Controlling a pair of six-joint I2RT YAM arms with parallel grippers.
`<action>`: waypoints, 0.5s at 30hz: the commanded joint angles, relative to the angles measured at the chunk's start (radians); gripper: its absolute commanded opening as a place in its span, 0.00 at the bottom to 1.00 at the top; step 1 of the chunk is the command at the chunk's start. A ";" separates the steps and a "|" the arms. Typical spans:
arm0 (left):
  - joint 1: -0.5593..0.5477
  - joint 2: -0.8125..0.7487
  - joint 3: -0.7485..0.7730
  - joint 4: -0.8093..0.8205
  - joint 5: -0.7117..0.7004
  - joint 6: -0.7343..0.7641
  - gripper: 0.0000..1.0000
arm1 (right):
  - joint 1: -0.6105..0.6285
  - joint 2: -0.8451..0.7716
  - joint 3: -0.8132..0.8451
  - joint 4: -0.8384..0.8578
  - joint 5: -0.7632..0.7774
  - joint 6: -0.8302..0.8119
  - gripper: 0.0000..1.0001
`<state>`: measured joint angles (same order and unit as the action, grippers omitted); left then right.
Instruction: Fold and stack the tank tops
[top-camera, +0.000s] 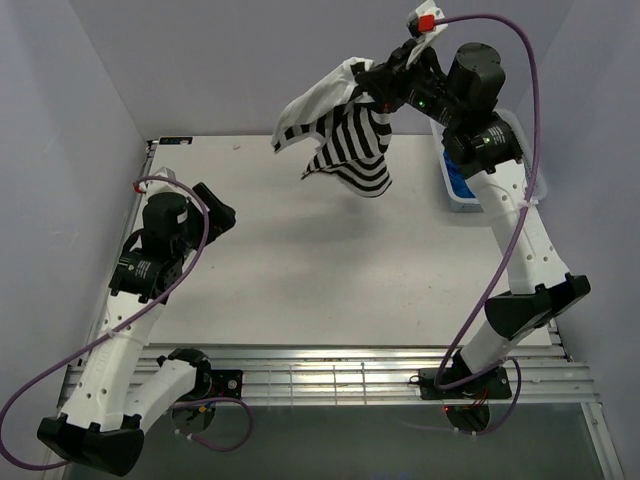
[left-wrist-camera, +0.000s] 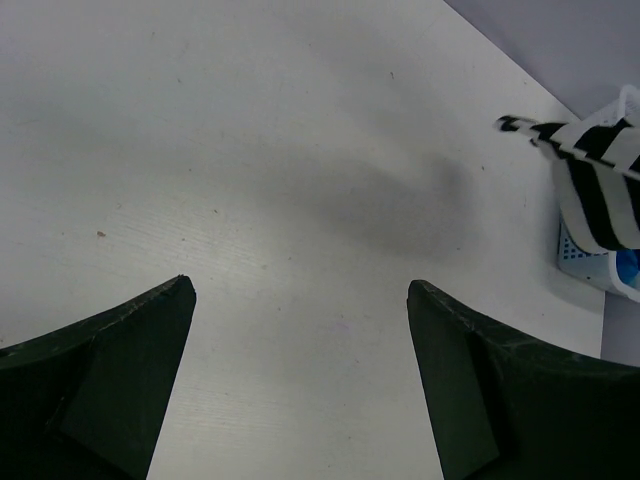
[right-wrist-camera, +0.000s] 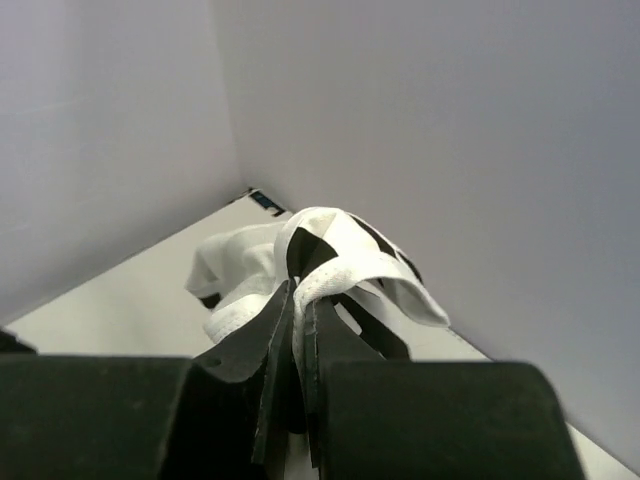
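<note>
Judging by how things lie, the job has barely begun: nothing is folded and no stack exists anywhere on the tabletop (top-camera: 300, 270). The black-and-white striped tank top (top-camera: 345, 140) hangs in the air, bunched and crumpled, above the far middle part of the tabletop and touching nothing below it. At the far right edge sits the white mesh basket (top-camera: 462, 208), with a patch of bright blue cloth (top-camera: 457, 186) showing inside. That is likely another of the tops, waiting its turn. A third top is not visible in any view. So all the folding is left, starting with laying the striped one out flat.

The right pincer (right-wrist-camera: 300, 300) is clamped tight on a gathered white hem or strap of the striped top. Its jaws are pressed together with the fabric pinched between them and looping out past the tips, and it carries the whole garment. The left pincer (left-wrist-camera: 300, 290) stands spread as wide as it goes, empty, poised over bare tabletop on the left side, well apart from the garment.
</note>
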<state>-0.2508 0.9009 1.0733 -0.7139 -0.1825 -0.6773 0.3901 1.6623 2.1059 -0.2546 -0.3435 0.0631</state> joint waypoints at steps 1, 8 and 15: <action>0.001 -0.036 0.040 -0.050 -0.012 -0.007 0.98 | 0.047 -0.045 -0.050 -0.037 -0.140 -0.103 0.08; 0.002 -0.089 0.001 -0.093 0.015 -0.042 0.98 | 0.078 -0.177 -0.521 0.006 -0.091 -0.019 0.32; 0.002 -0.117 -0.108 -0.096 0.219 -0.074 0.98 | 0.078 -0.235 -0.805 -0.172 0.311 0.148 0.96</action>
<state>-0.2508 0.7940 1.0214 -0.7841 -0.0956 -0.7277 0.4671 1.4872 1.3239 -0.3622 -0.2165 0.1341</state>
